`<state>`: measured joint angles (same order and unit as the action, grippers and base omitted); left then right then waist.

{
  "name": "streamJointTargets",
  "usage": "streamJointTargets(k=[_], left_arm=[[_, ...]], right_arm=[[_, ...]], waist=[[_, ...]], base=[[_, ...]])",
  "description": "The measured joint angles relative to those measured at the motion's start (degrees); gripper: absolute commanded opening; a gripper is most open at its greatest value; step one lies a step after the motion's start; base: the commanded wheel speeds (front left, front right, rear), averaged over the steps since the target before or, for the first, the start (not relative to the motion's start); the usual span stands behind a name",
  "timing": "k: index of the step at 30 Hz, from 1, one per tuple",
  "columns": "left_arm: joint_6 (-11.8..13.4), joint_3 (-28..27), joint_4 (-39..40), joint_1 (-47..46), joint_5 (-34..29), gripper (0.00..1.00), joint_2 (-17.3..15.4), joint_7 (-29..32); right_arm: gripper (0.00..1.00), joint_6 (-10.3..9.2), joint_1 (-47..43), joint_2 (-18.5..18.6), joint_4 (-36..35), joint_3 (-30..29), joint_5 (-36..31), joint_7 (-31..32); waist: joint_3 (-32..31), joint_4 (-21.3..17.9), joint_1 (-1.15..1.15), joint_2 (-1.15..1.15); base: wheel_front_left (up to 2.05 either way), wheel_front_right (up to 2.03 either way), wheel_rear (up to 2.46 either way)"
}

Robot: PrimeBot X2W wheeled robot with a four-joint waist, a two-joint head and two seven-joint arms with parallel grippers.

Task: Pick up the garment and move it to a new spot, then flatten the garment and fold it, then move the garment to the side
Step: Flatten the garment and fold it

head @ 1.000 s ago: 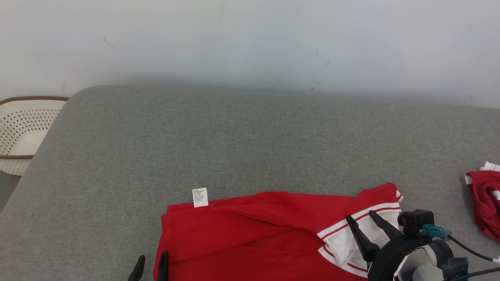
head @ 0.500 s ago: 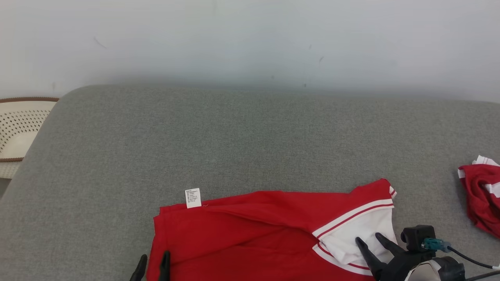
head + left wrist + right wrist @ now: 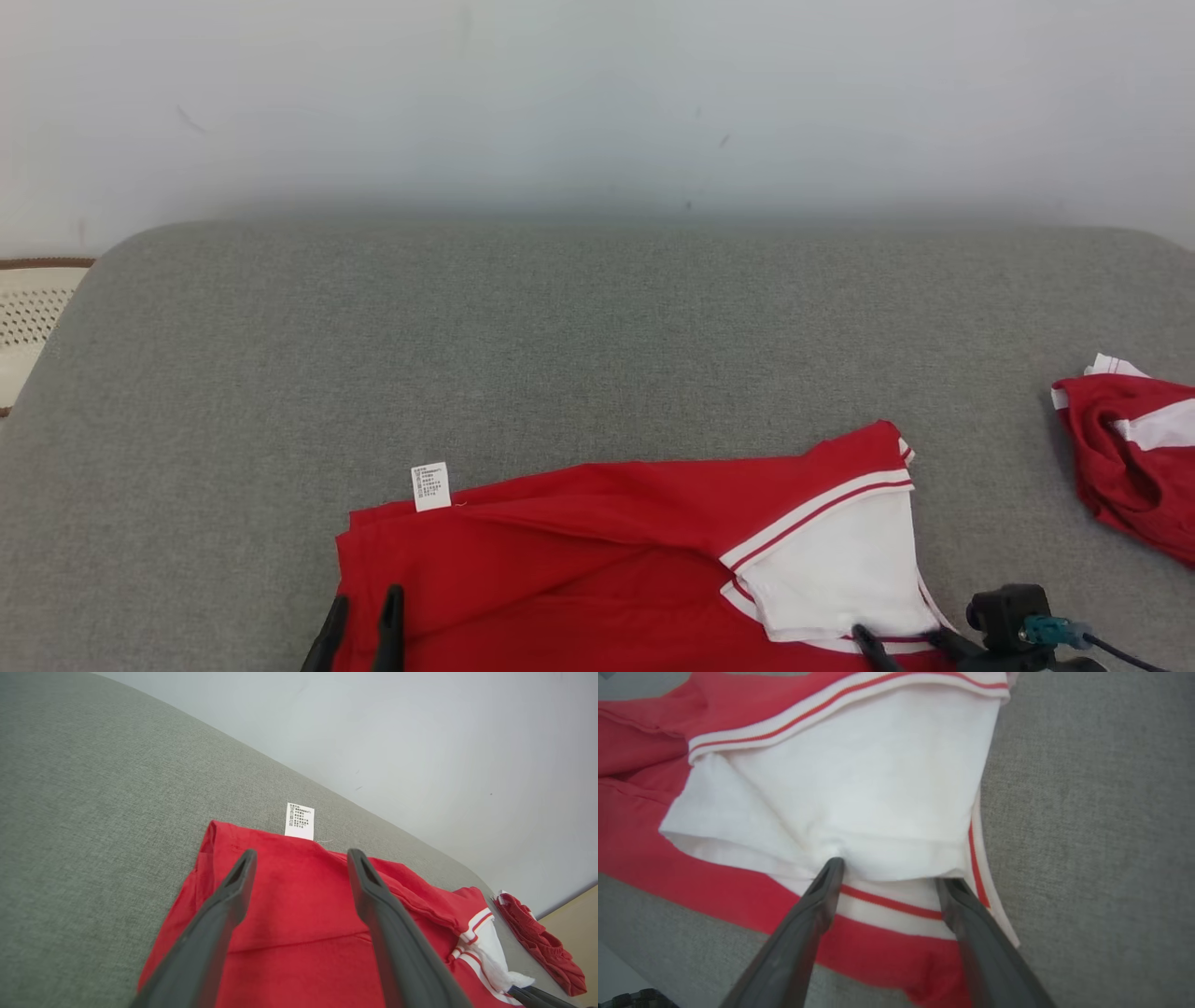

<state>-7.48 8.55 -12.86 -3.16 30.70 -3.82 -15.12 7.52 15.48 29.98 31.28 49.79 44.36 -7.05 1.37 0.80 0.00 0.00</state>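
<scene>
Head view: red garment (image 3: pixel 579 551) lies at the grey surface's (image 3: pixel 597 327) near edge. Left gripper (image 3: pixel 362 621), fingers apart, is over its left corner. Right gripper (image 3: pixel 901 639), fingers apart, has its tips at the white panel.

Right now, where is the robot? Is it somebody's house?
Probably a home-like laundry spot, though I can't be sure: a red garment lies on a grey fabric-covered surface, a crumpled red garment sits aside, and a cream holey basket stands nearby.

We are seeing the garment (image 3: pixel 579 560) lying near us on the cushion (image 3: pixel 560 355). A second garment (image 3: pixel 1120 457) is lying to its right, a basket (image 3: pixel 28 308) leftward.
</scene>
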Motion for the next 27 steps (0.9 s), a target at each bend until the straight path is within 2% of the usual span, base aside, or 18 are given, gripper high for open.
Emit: streamJointTargets(k=[5, 10, 17, 27], left_arm=[[0.0, -0.4, 0.2, 0.5, -0.2, 1.00, 0.1, 0.0], [0.0, -0.8, 0.5, 0.5, -1.1, 1.00, 0.2, 0.0], [0.0, -0.9, 1.3, 0.4, -4.1, 1.00, 0.4, 0.0], [0.0, -1.1, 1.7, 0.3, -5.7, 1.00, -0.1, 0.0]], right_arm=[[1.00, 0.00, -3.5, 1.6, -4.3, -1.7, 0.1, 2.7], [1.00, 0.00, -4.6, 2.5, -6.4, -8.8, -1.6, -0.5], [1.00, 0.00, -4.3, -1.9, -2.8, -16.3, -7.0, -4.6], [1.00, 0.00, -0.7, -7.7, 7.1, -21.7, -11.5, -7.2]], waist=[[-0.4, -0.9, 0.00, 0.00], [-0.4, -1.6, 0.00, 0.00], [-0.6, -0.5, 0.00, 0.00], [-0.3, 3.5, 0.00, 0.00]], base=[[0.00, 0.00, 0.00], [0.00, 0.00, 0.00], [0.00, 0.00, 0.00], [0.00, 0.00, 0.00]])
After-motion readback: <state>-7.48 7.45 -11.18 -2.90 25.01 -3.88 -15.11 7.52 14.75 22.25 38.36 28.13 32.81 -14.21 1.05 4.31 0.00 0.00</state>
